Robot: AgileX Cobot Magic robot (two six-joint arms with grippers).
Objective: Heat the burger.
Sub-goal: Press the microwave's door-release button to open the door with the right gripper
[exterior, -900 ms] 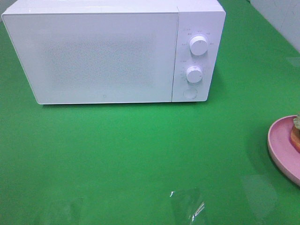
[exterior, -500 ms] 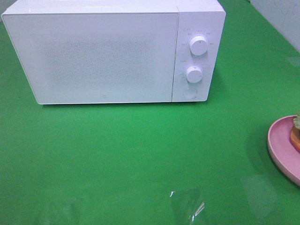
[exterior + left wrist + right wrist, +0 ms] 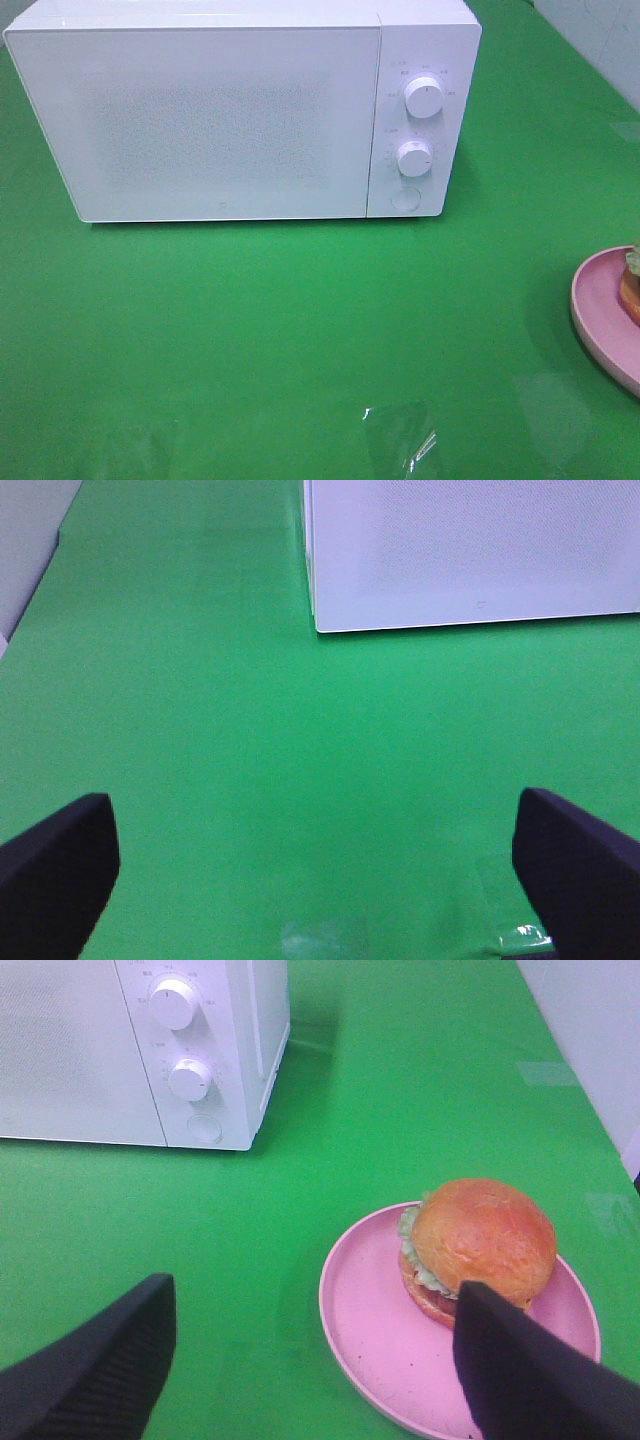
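The burger (image 3: 480, 1245), a golden-brown bun with green lettuce, sits on a pink plate (image 3: 375, 1335); in the exterior high view only the plate's edge (image 3: 600, 315) and a sliver of the burger (image 3: 632, 280) show at the right border. My right gripper (image 3: 310, 1375) hovers just before the plate, open, with one dark finger (image 3: 525, 1380) overlapping the plate's near side. My left gripper (image 3: 315, 875) is open over bare green cloth, short of the white microwave (image 3: 470, 550). The microwave (image 3: 240, 110) stands at the back with its door closed. Neither gripper appears in the exterior high view.
The microwave has two white knobs (image 3: 424, 97) and a round button (image 3: 405, 198) on its right panel. Green cloth (image 3: 280, 330) covers the table, with a patch of clear tape (image 3: 400, 440) near the front. A white wall (image 3: 600, 1040) borders the right side.
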